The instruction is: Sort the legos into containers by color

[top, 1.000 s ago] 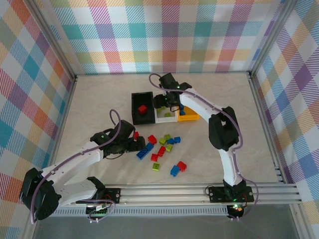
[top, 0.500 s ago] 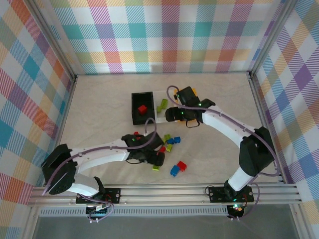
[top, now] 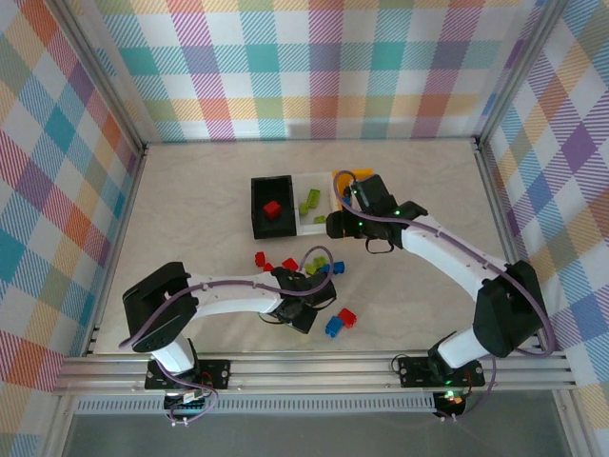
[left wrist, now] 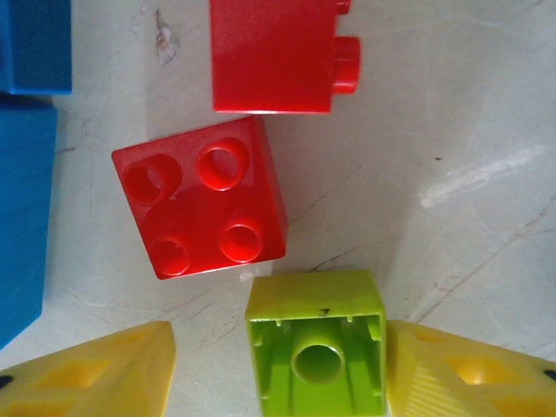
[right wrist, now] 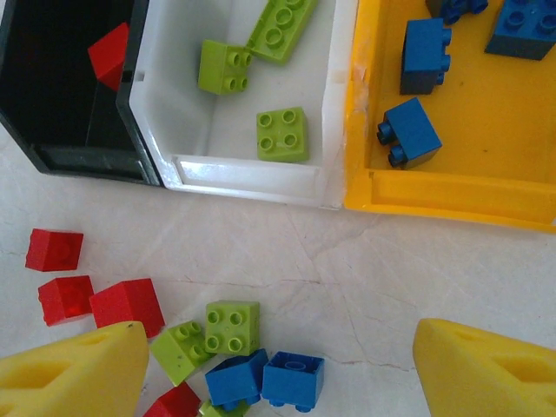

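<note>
**Caller:** What does the overhead camera give you?

**Operator:** I see a pale table [top: 190, 219] walled in checked cloth [top: 324, 67]. Three bins stand in a row mid-table. A black bin [top: 255, 205] on the left holds a lone red brick [top: 272, 208]. A white bin [top: 322, 188] touches it, with green pieces [top: 309, 200] inside. An orange-yellow bin [top: 340, 178] is partly hidden behind my right arm [top: 447, 252]. My right gripper [top: 335, 227] hangs at the front of the orange-yellow bin. My left gripper [top: 303, 314] is low among the loose bricks [top: 319, 267] toward the table's near edge, with a blue brick [top: 333, 327] just beside it.

**Caller:** And the left wrist?

**Operator:** I look straight down on an upturned green brick [left wrist: 314, 352], hollow side facing me. It sits between my left gripper's yellow pads [left wrist: 95, 369]. The pad on the picture's right looks to touch it. The other stands off, with table showing between, so those jaws are apart, not clamped. Just beyond lies a tilted red block [left wrist: 200, 208], studs up, and past that a second red block [left wrist: 274, 56] on its side. Blue blocks [left wrist: 22, 208] line the left edge.

**Caller:** The right wrist?

**Operator:** My right gripper's jaws are spread wide above the table, one yellow fingertip [right wrist: 69, 369] in each lower corner. Beyond them the black bin holds its red brick, the white bin holds three green bricks [right wrist: 282, 135], and the orange-yellow bin holds at least four blue bricks [right wrist: 408, 130]. In front of the bins, loose on the table, lie three red cubes [right wrist: 128, 304] at left, two green cubes [right wrist: 233, 326], and two blue cubes [right wrist: 293, 380] touching side by side.
</note>
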Robot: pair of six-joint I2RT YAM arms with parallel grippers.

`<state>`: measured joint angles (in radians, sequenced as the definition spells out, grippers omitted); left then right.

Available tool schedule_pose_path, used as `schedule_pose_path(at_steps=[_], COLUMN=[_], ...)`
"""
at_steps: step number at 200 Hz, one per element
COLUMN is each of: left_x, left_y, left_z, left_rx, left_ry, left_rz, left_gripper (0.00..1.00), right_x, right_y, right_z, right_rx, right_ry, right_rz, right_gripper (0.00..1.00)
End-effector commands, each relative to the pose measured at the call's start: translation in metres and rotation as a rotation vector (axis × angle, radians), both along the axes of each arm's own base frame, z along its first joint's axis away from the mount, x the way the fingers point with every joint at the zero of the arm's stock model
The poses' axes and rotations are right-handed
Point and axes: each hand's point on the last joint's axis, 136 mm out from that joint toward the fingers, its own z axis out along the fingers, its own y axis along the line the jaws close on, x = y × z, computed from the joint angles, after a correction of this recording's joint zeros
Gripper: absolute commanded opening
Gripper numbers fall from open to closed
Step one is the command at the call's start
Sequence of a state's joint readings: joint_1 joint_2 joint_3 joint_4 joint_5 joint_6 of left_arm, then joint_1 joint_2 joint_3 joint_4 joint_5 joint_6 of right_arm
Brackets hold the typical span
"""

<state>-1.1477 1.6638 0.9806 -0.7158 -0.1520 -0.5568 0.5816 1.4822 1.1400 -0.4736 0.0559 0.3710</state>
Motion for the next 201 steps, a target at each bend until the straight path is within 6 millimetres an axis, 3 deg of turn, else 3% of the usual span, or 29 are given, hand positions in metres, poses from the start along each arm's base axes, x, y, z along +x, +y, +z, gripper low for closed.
schedule_pose_path(at_steps=[1,32,55,74,98,121,148,201], left_x=[0.0,0.0,0.003,0.009,0.026,0.062,0.122,0.231], left_y=[0.001,0.0,0.002,0.002,-0.002,-0.005,-0.002,-0.026], left_z=[0.001,0.002,0.008,0.025,0.062,0.098,0.132,0.147], left_rx=[0.036,0.034,0.033,0.006,-0.09,-0.214,-0.323,-0.4], left_ry=[-0.003,-0.005,-0.027,-0.074,-0.149,-0.196,-0.27,-0.32], left_rz=[-0.027,-0.03,-0.025,-0.011,0.028,0.106,0.21,0.321], left_gripper=[0.52,0.36,0.31,0.29,0.29,0.29,0.29,0.26], right_x=[0.002,0.004,0.004,0.004,0.001,-0.002,-0.009,-0.022], right_y=[-0.001,-0.004,-0.004,-0.005,-0.006,-0.009,-0.015,-0.024], right_z=[0.007,0.007,0.008,0.007,0.003,-0.003,-0.011,-0.021], right_rx=[0.031,0.032,0.037,0.039,0.035,0.037,0.031,0.023], right_ry=[-0.021,-0.021,-0.023,-0.019,-0.006,0.002,0.018,0.041], right_rz=[-0.015,-0.025,-0.027,-0.029,-0.034,-0.045,-0.06,-0.078], right_gripper=[0.8,0.8,0.8,0.8,0.81,0.8,0.81,0.81])
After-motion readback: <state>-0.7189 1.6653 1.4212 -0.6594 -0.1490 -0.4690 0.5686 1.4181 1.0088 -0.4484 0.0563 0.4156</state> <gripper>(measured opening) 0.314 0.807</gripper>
